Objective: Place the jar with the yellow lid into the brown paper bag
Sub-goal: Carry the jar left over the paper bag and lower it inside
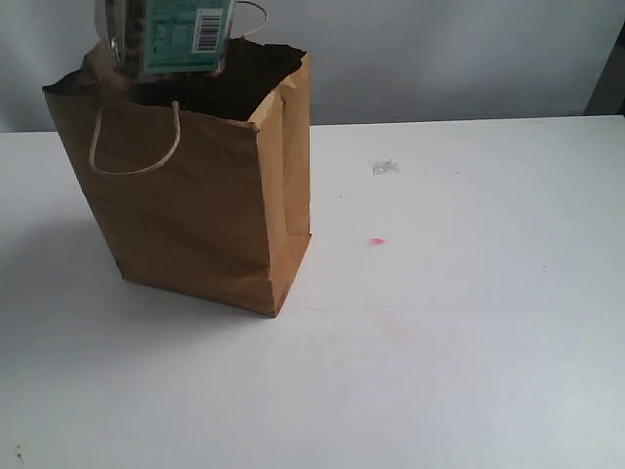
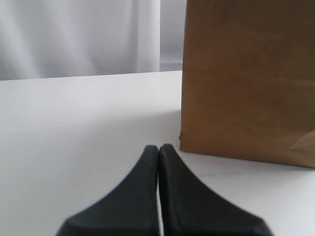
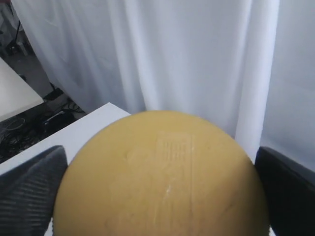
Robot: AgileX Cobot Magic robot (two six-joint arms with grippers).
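Clear squarish yellow-lidded jar (image 1: pixel 171 39), teal label outward, hangs at the open mouth of the crinkled brown paper bag (image 1: pixel 195 205); right gripper (image 3: pixel 160 196) clasps its round lid. Left gripper (image 2: pixel 158 153), jaws pressed together, sits low beside the bag.

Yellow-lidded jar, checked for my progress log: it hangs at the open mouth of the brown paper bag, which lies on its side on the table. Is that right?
Not quite. The brown paper bag stands upright on the table, not on its side; the exterior view shows it. The yellow-lidded jar does hang at its open mouth.
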